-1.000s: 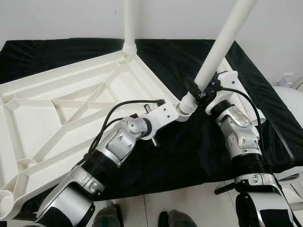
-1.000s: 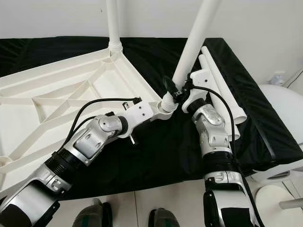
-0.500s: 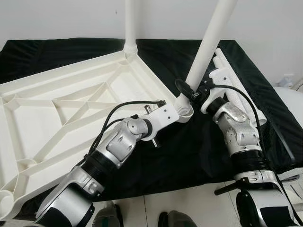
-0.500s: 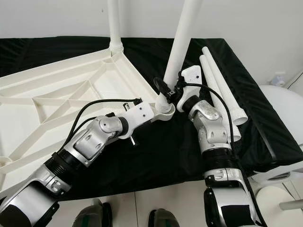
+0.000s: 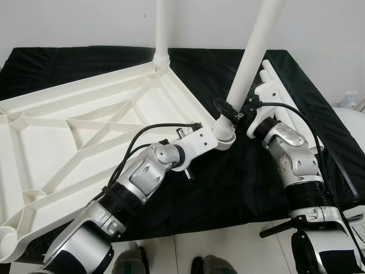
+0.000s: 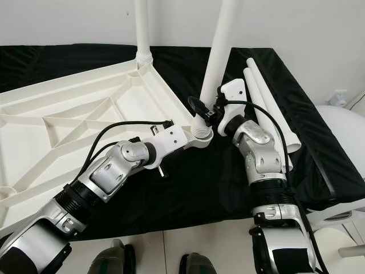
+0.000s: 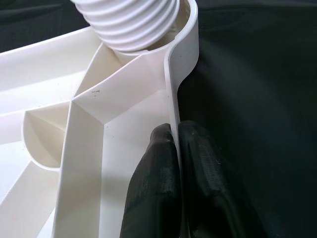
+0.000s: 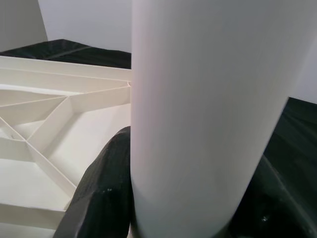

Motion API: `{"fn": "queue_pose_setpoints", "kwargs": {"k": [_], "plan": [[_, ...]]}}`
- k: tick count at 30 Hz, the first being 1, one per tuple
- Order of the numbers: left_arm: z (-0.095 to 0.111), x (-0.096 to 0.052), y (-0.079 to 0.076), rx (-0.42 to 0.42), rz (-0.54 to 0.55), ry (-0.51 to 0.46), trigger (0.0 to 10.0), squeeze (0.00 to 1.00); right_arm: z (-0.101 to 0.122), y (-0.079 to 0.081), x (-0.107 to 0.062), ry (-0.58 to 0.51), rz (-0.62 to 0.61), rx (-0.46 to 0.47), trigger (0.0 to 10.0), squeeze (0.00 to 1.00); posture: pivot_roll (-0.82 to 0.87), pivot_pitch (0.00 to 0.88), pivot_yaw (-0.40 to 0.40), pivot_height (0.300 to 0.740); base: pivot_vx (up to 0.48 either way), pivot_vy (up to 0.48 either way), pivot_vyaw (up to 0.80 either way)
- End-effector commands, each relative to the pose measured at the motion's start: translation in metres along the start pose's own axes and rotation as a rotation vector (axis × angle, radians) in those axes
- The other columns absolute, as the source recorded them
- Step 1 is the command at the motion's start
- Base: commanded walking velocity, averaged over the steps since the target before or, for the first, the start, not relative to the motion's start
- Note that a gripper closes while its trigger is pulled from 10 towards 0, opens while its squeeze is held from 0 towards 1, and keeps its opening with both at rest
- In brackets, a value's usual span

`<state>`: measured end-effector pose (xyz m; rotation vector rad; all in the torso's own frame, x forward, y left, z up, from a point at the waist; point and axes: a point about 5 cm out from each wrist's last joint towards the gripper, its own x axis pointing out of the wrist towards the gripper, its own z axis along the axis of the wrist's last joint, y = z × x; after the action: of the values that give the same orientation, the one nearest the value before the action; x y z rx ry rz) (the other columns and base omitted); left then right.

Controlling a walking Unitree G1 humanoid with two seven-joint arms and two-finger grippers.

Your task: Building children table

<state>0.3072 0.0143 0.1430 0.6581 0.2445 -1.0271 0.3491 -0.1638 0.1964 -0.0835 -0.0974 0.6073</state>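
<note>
The white plastic tabletop point(image 5: 85, 131) lies upside down on a black cloth. One white leg point(image 5: 162, 28) stands upright in its far corner. My right gripper point(image 5: 235, 111) is shut on a second white leg point(image 5: 254, 51), low on the shaft, and holds it leaning to the right. That leg's ribbed end point(image 7: 133, 25) sits in the near right corner socket point(image 5: 224, 136). My left gripper point(image 7: 173, 134) is shut on the tabletop's rim just beside that socket, one finger on each side of the wall. In the right wrist view the leg point(image 8: 198, 109) stands between the black fingers point(image 8: 104, 188).
Two spare white legs point(image 6: 268, 103) lie side by side on the black cloth point(image 5: 239, 182) to the right of my right arm. A white rounded object point(image 6: 342, 120) stands beyond the cloth's right edge. My feet point(image 6: 108, 260) show on the pale floor below.
The right gripper has swung the second leg from a rightward lean to a slightly smaller one, keeping its ribbed end at the corner socket. The left gripper keeps its hold on the rim.
</note>
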Motion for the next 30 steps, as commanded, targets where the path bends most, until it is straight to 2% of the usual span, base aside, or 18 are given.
{"fn": "queue_pose_setpoints", "kwargs": {"k": [1,7,15,22,30], "plan": [[-0.014,0.002,-0.009,0.007,-0.082,0.074,10.0,0.00,-0.023,-0.003,-0.009,0.113,-0.026,0.026,10.0,0.00,-0.02,0.063,-0.040,0.740,0.000,0.000,0.00],[-0.014,0.001,-0.009,0.009,-0.080,0.074,10.0,0.00,-0.024,-0.004,-0.013,0.119,-0.033,0.027,10.0,0.00,-0.02,0.069,-0.039,0.740,0.000,0.000,0.00],[-0.014,0.001,-0.006,0.019,-0.067,0.075,10.0,0.00,-0.025,0.005,-0.018,0.097,-0.010,0.057,10.0,0.00,-0.02,0.078,-0.035,0.740,0.000,0.000,0.00],[-0.013,0.002,-0.005,0.018,-0.063,0.071,10.0,0.00,-0.029,0.006,-0.029,0.105,-0.026,0.078,10.0,0.00,-0.03,0.085,-0.031,0.740,0.000,0.000,0.00],[-0.011,0.002,-0.005,0.022,-0.068,0.067,10.0,0.00,-0.026,0.007,-0.032,0.097,-0.029,0.083,10.0,0.00,-0.04,0.088,-0.028,0.740,0.000,0.000,0.00]]}}
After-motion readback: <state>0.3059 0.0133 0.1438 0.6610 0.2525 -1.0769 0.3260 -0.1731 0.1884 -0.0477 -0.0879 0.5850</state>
